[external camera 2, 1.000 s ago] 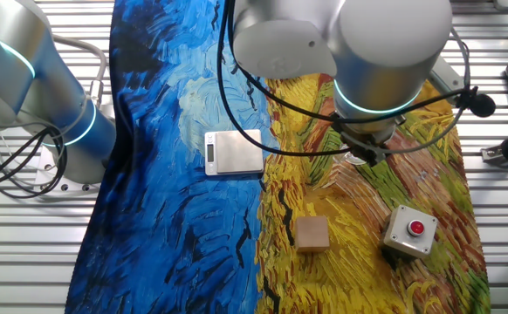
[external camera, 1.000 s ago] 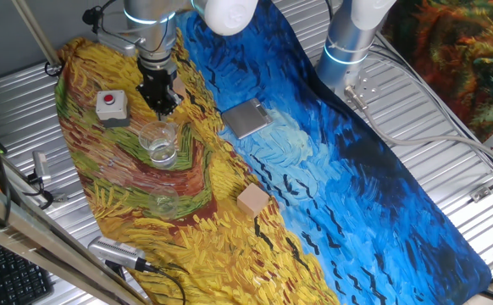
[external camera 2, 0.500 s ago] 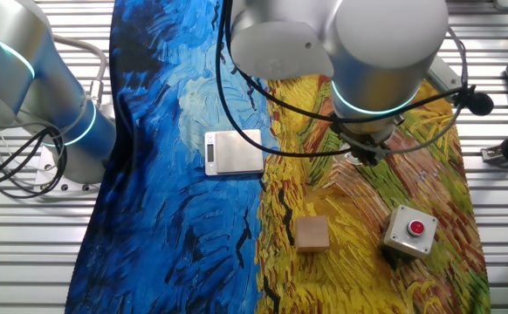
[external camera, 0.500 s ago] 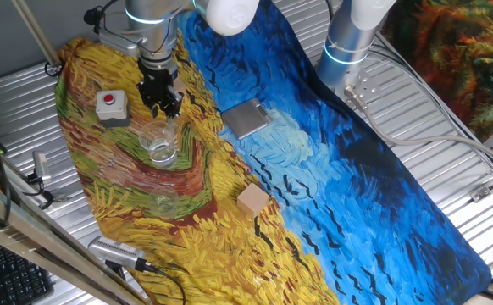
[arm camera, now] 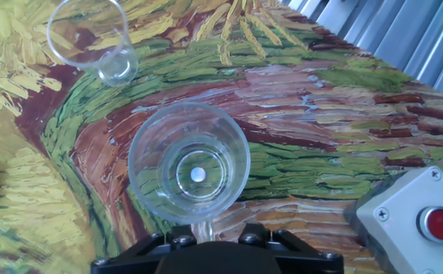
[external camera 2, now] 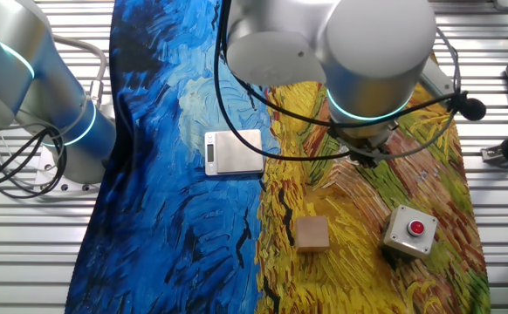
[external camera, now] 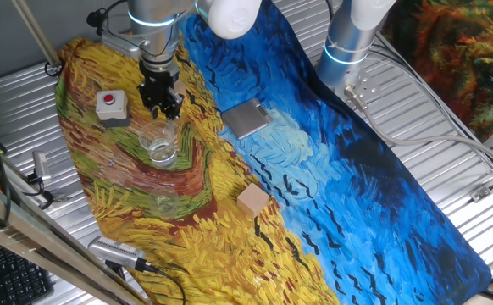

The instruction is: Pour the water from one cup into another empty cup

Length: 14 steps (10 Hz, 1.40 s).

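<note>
Jaws partly open, gripper (external camera: 161,105) above tumbler (arm camera: 189,164); if you descend off-centre, fingers clip rim, spilling water (arm camera: 197,174) before small cup (arm camera: 92,38).

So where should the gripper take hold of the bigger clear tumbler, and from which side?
Probably across the side wall of the larger tumbler, about mid-height, coming in level from the gripper side, away from the smaller cup. It stands upright with an open rim and water inside, so a side grasp keeps the rim free for pouring.
</note>
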Motion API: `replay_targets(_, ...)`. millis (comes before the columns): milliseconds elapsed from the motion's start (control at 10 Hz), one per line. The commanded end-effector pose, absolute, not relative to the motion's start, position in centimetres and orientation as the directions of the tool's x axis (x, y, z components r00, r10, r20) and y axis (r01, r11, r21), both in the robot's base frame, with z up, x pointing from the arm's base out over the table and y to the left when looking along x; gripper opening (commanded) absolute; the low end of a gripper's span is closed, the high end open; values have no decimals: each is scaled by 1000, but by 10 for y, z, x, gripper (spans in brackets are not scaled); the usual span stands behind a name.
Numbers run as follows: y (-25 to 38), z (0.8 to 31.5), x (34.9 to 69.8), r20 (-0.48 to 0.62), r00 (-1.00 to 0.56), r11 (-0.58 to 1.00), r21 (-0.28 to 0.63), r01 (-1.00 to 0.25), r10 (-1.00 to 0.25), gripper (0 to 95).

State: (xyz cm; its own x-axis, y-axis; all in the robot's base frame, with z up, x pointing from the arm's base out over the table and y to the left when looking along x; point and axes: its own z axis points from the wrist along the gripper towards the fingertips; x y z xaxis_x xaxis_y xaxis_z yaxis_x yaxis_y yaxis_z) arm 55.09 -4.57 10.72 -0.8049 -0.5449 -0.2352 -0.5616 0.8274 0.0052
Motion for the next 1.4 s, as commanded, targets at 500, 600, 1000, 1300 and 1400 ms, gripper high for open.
replay_targets(500, -41, 102, 552, -241, -808, 832, 0, -554, -538, 380)
replay_targets(600, -40, 101, 552, -242, -809, 833, -1, -553, -536, 380)
replay_targets(1000, -36, 98, 553, -242, -811, 837, -3, -548, -532, 380)
replay_targets(1300, -35, 97, 552, -245, -811, 838, -5, -546, -531, 380)
replay_targets(1400, -34, 97, 552, -245, -811, 838, -5, -546, -530, 380)
